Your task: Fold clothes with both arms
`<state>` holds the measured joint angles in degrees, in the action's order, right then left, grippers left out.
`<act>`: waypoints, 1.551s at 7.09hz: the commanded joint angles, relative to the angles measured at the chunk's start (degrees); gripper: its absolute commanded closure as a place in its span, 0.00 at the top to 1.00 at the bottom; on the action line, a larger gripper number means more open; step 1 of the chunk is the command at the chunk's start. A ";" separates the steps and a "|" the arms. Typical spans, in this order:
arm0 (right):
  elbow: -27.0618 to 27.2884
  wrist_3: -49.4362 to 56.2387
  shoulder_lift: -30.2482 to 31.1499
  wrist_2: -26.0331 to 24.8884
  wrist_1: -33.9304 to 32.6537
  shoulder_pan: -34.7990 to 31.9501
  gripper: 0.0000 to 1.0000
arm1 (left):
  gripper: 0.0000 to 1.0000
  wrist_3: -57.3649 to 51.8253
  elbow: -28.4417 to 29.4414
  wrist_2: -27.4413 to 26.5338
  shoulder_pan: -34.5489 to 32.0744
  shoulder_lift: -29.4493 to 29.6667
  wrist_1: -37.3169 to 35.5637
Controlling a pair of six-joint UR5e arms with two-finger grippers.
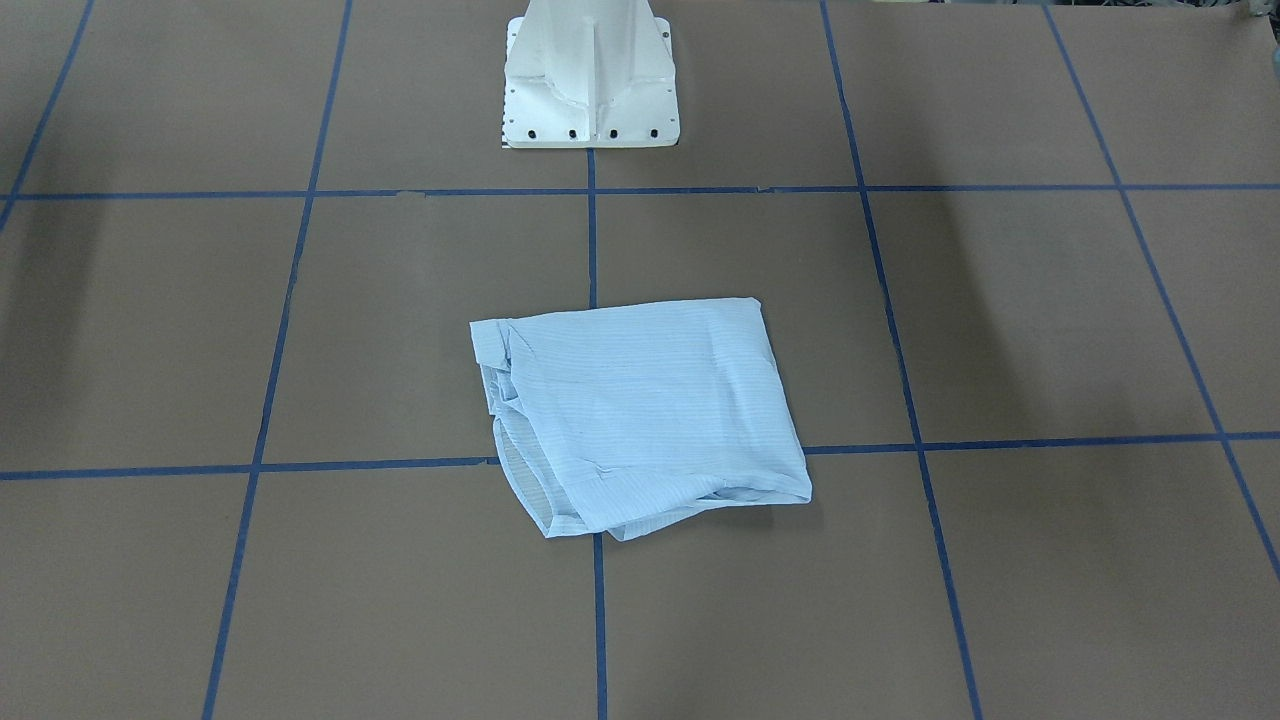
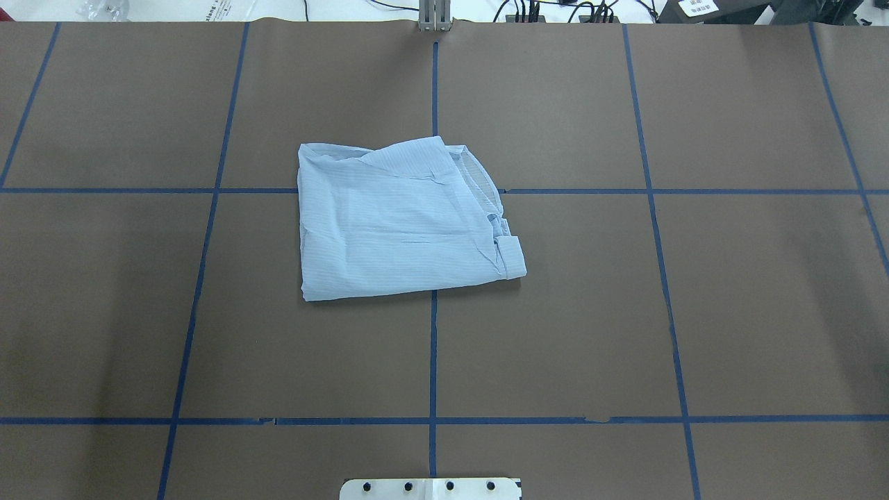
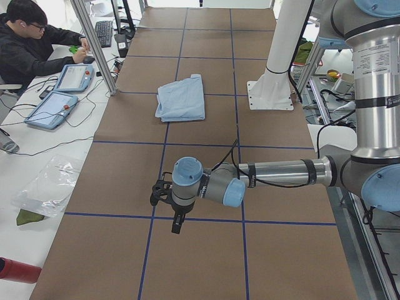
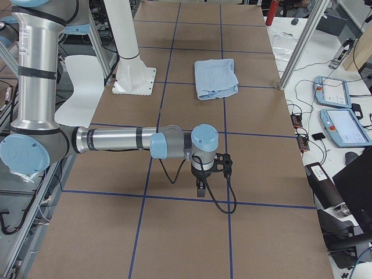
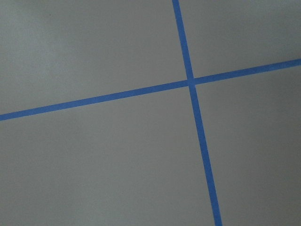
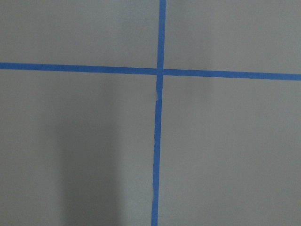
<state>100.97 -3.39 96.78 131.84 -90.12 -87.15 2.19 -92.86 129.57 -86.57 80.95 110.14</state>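
Note:
The light blue striped shirt (image 1: 640, 410) lies folded into a rough rectangle at the middle of the brown table, its collar and cuff at one side (image 2: 510, 257). It also shows in the overhead view (image 2: 403, 222) and both side views (image 3: 181, 97) (image 4: 216, 78). Both arms are far from it at the table's ends, out of the overhead and front views. My left gripper (image 3: 178, 222) hangs well above the table in the left side view. My right gripper (image 4: 200, 189) also hangs well above it in the right side view. I cannot tell whether either is open. Both wrist views show only table and blue tape.
The white pedestal base (image 1: 590, 90) stands at the robot's side of the table (image 2: 430, 488). Blue tape lines grid the brown table (image 2: 433, 347). An operator (image 3: 31, 44) sits beside teach pendants (image 3: 56, 106) (image 4: 343, 125). A metal post (image 3: 94, 44) stands at the table's far edge.

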 commanded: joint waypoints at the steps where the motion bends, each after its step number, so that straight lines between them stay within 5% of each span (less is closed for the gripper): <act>1: 0.28 -0.03 -0.02 0.17 0.03 0.05 1.00 | 1.00 0.01 0.05 0.24 0.00 0.00 -0.01; 11: 1.42 -0.30 1.56 -0.18 -0.50 0.05 1.00 | 1.00 -0.17 0.41 0.51 0.09 0.61 0.25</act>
<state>102.32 -3.61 97.88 131.74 -90.62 -87.10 1.99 -91.29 129.99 -86.53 81.27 110.36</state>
